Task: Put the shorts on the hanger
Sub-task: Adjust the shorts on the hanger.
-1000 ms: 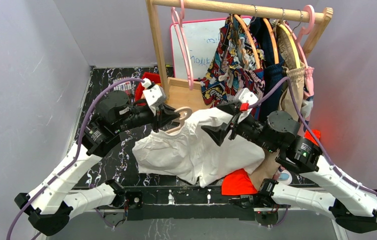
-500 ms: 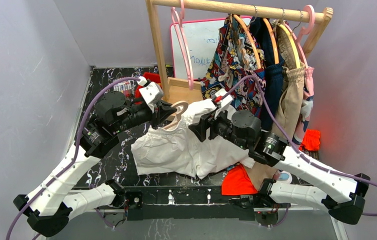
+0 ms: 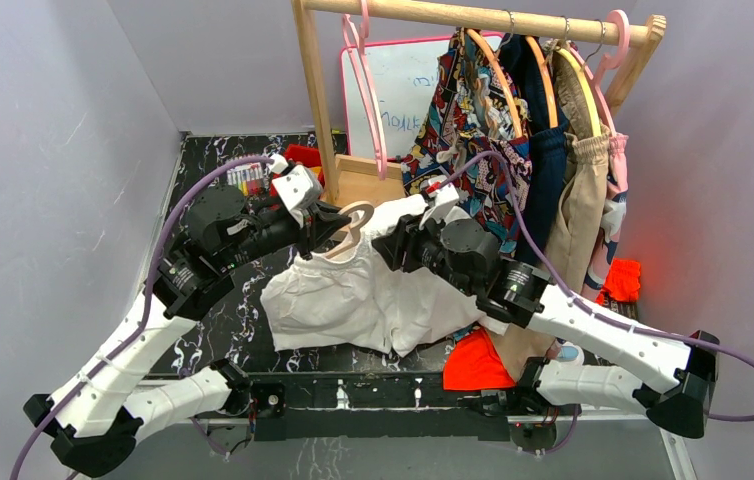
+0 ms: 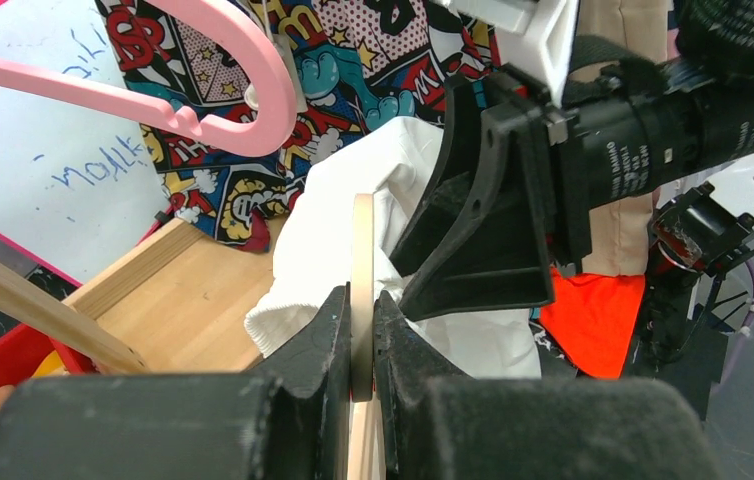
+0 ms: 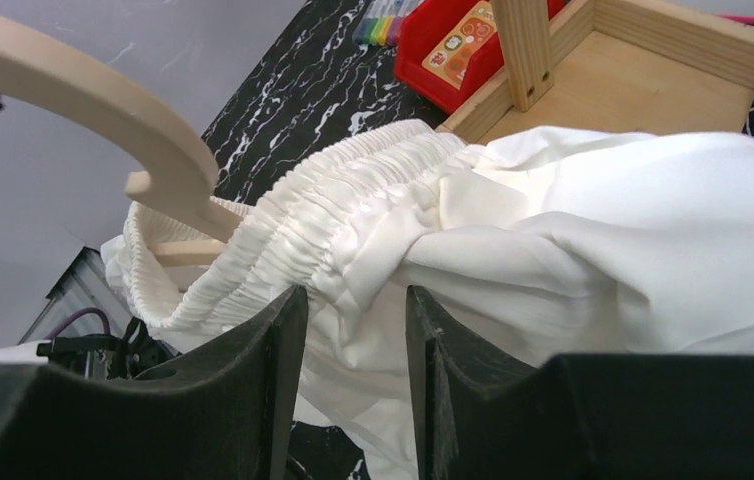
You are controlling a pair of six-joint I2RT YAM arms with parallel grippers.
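Observation:
The white shorts (image 3: 353,295) hang from the pale hanger (image 3: 353,222), legs resting on the black table. Part of the gathered waistband (image 5: 353,190) is bunched round one hanger arm. My left gripper (image 4: 361,310) is shut on the hanger (image 4: 362,260), clamping its thin edge just below the hook (image 5: 83,95). My right gripper (image 5: 356,295) sits at the waistband on the right of the hanger. Its jaws stand partly apart with loose white cloth (image 5: 573,210) between them, and the fingertips touch the folds. From above, the right gripper (image 3: 393,245) faces the left gripper (image 3: 321,225) across the hanger.
A wooden clothes rack (image 3: 315,100) stands behind, with a pink hanger (image 3: 363,90), a comic-print garment (image 3: 463,110) and tan shorts (image 3: 578,200) hanging on it. A whiteboard (image 3: 403,90) leans at the back. Red cloth (image 3: 475,365) lies at the near edge, a red box (image 3: 288,165) by the rack's base.
The right arm has swung left to the hanger and its jaws have narrowed around the waistband cloth. The left gripper keeps its hold on the hanger, shifted slightly left.

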